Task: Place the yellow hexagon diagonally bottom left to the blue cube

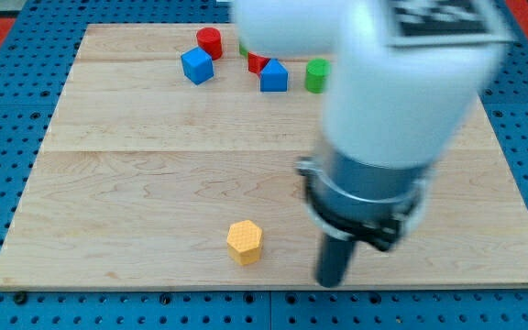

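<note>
The yellow hexagon (244,241) lies near the board's bottom edge, left of centre. The blue cube (196,66) sits near the view's top left, just below a red cylinder (209,42). My tip (331,280) is the lower end of the dark rod at the view's bottom, right of the yellow hexagon and apart from it by about a block's width or more. The arm's white body hides the board's upper right.
A second blue block (274,77) sits at the top middle with a red block (257,62) behind it and a green cylinder (316,75) to its right. The wooden board (108,202) lies on a blue pegboard.
</note>
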### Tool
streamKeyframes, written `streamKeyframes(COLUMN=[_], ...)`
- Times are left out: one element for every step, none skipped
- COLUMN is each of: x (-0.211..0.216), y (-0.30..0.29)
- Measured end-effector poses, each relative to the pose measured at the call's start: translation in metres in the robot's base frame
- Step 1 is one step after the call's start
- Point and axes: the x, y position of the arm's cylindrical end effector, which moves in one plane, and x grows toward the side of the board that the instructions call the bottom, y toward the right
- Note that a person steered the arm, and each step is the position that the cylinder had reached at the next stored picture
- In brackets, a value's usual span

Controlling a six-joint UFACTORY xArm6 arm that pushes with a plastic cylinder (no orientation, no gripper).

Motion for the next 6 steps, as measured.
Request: streamKeyframes(x=[-0.024, -0.067, -0.08, -0.075, -0.115, -0.168], y=[-0.073, -0.143, -0.165, -0.213, -0.25, -0.273])
